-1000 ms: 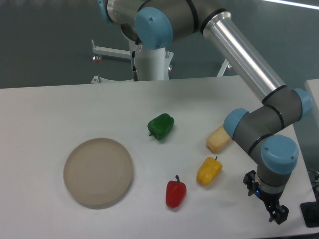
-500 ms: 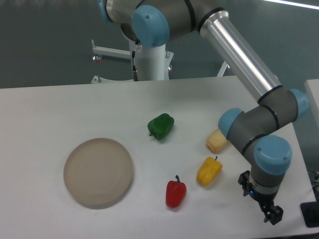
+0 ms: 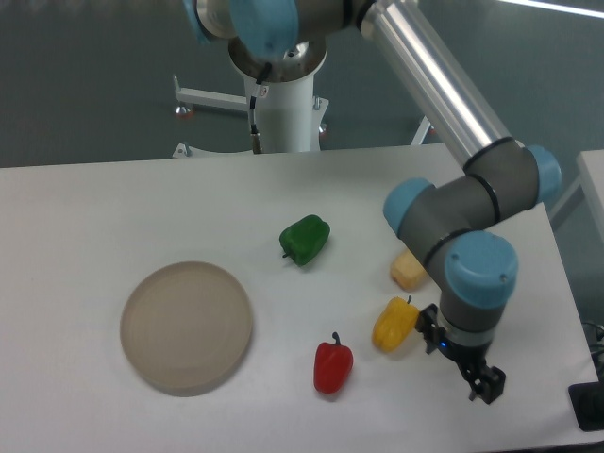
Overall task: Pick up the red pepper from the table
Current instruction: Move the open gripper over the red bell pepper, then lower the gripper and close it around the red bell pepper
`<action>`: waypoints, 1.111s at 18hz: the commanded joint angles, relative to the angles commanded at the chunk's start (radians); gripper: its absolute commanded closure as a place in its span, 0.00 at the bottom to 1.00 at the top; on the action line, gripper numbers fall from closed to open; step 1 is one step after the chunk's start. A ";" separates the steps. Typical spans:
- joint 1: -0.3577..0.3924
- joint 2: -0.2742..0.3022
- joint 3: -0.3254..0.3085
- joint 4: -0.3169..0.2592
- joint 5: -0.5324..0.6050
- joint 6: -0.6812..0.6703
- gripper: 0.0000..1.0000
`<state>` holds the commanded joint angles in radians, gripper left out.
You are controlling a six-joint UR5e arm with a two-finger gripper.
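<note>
Nothing is picked up yet — the red pepper (image 3: 332,368) lies on the tabletop (image 3: 94,217) left of the hand (image 3: 485,387), which holds nothing (it is wide open).

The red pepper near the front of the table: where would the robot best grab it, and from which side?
Probably across the body of the red pepper, coming straight down. It lies alone on the table, its thin stem pointing away. The end effector is to its right, beyond the yellow pepper.
</note>
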<state>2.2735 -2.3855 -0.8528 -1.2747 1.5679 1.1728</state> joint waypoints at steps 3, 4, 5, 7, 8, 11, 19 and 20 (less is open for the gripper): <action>-0.014 0.057 -0.073 0.000 -0.014 -0.128 0.00; -0.015 0.075 -0.103 0.003 -0.018 -0.168 0.00; -0.023 0.087 -0.121 0.003 -0.023 -0.208 0.00; -0.032 0.109 -0.166 0.006 -0.025 -0.293 0.00; -0.043 0.115 -0.190 0.006 -0.014 -0.355 0.00; -0.052 0.118 -0.222 0.024 -0.011 -0.435 0.00; -0.095 0.115 -0.255 0.078 -0.023 -0.496 0.00; -0.100 0.114 -0.261 0.081 -0.022 -0.502 0.00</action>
<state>2.1737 -2.2718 -1.1136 -1.1935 1.5462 0.6704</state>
